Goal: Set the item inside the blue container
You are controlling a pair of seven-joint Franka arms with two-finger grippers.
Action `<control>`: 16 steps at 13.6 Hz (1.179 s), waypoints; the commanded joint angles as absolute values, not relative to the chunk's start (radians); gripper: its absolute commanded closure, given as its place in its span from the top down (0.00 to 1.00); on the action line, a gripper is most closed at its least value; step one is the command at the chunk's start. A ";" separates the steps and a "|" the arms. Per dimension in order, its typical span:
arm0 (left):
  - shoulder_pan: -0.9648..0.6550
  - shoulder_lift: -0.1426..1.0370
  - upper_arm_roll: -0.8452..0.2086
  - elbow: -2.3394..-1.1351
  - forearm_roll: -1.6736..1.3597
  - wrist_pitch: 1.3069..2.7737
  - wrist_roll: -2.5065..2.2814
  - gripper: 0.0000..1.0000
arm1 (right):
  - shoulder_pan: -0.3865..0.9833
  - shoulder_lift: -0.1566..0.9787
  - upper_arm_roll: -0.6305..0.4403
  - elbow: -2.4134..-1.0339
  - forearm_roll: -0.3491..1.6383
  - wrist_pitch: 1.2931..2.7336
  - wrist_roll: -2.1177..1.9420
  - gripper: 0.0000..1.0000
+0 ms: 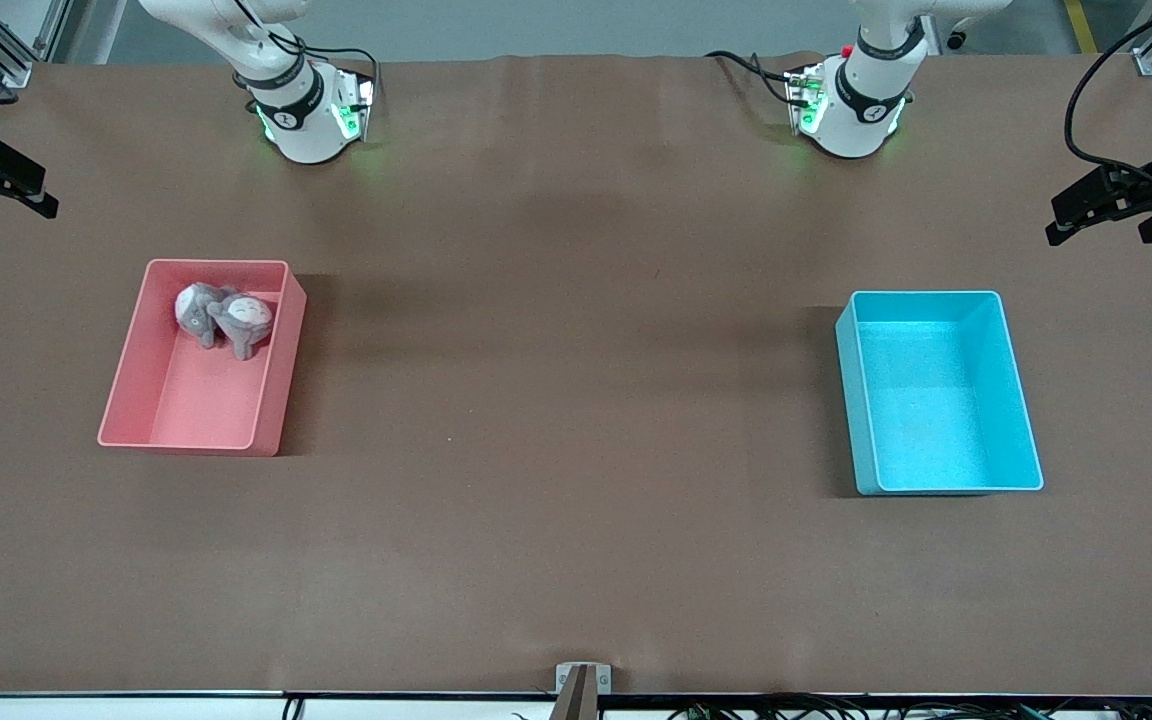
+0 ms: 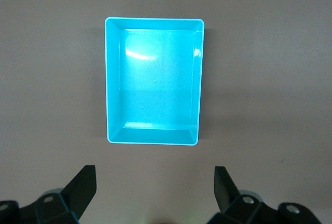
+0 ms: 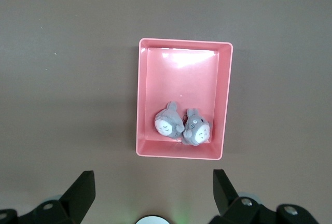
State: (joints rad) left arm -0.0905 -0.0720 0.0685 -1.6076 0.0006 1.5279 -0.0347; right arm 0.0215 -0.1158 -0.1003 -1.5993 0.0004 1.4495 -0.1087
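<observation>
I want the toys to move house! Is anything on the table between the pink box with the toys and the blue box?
Nothing visible. The two plush toys lie in the pink bin toward the right arm's end; the blue container sits toward the left arm's end, with only bare table between them.

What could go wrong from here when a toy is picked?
The two plush toys lie touching in one end of the pink bin, so the open right tool may grab both or hit the wall. The blue bin sits at the left arm's end, so the carry is long.
</observation>
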 commanded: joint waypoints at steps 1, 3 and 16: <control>-0.089 -0.074 0.069 -1.595 -0.017 1.516 -0.021 1.00 | 0.031 -0.121 -0.103 -1.600 -0.005 1.445 -0.104 1.00; -0.089 -0.074 0.069 -1.595 -0.017 1.516 -0.021 1.00 | 0.031 -0.121 -0.101 -1.600 0.003 1.448 -0.107 1.00; -0.091 -0.074 0.069 -1.595 -0.017 1.516 -0.020 1.00 | 0.028 -0.121 -0.103 -1.609 0.025 1.427 -0.112 1.00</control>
State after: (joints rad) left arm -0.0905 -0.0720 0.0685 -1.6075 0.0006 1.5279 -0.0344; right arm 0.0216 -0.1153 -0.0977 -1.6012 0.0158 1.4372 -0.1087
